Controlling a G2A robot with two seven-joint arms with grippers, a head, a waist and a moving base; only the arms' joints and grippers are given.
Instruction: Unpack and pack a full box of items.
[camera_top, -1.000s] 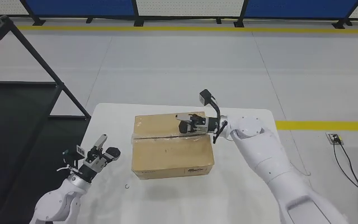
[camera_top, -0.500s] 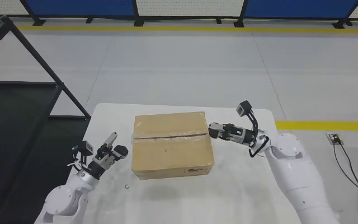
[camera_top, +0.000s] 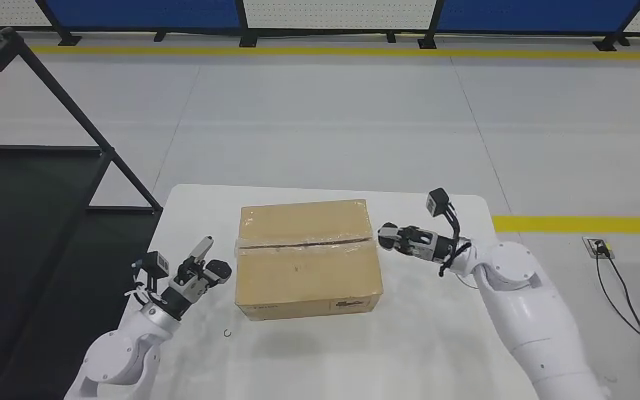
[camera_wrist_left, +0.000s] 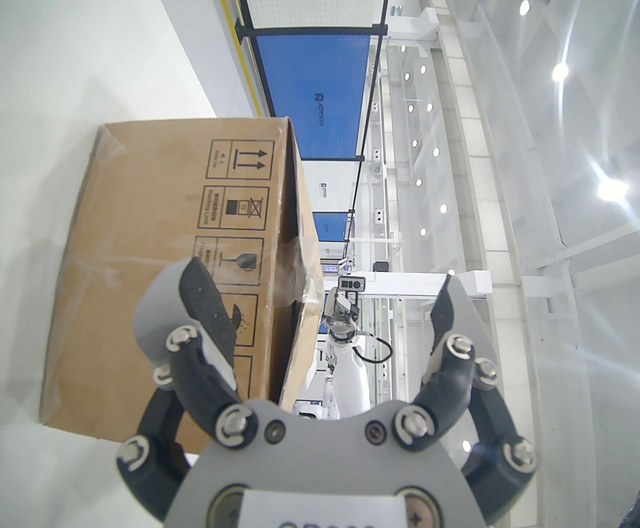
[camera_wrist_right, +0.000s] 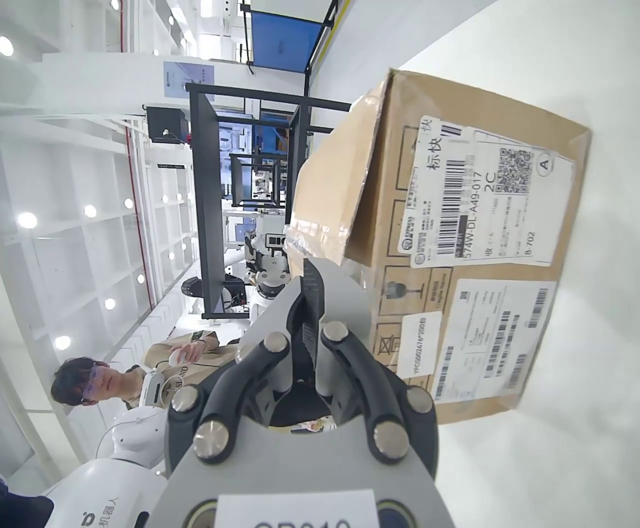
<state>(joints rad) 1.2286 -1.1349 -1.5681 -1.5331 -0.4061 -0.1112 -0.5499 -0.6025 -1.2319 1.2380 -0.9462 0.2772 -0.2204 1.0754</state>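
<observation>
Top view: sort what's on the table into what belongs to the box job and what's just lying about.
Job: cardboard box, top flaps down; left gripper, open, at one end; right gripper, shut, at the other.
Lying about: small dark bit on the table in front of the box, too small to identify.

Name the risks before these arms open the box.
Clear tape clings along the top seam of the cardboard box; with jaws shut, the right arm may slip off rather than lift a flap.
The left arm has its jaws open, off the box, so a pull could slide it across the table.
</observation>
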